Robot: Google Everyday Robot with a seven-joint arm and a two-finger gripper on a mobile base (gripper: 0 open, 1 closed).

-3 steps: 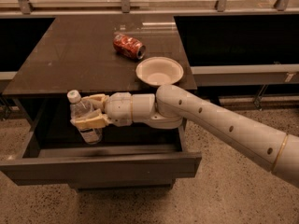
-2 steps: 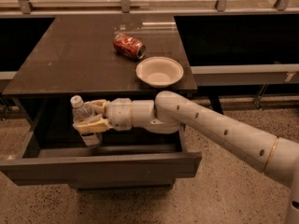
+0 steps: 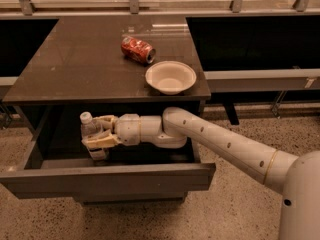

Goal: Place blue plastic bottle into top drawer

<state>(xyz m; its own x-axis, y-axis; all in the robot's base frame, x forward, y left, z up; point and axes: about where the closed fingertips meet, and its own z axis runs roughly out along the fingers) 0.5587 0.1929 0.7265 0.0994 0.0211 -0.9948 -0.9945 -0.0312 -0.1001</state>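
Reaching in from the right, the gripper (image 3: 98, 132) pinches the blue plastic bottle (image 3: 89, 127) upright inside the open top drawer (image 3: 110, 180), toward its left side, while a red soda can (image 3: 137, 50) and a white bowl (image 3: 170, 76) rest on the cabinet top (image 3: 75, 64).

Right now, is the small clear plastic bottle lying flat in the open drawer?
No, the pincer, inside the wide dark top drawer, grips the small clear plastic bottle upright.
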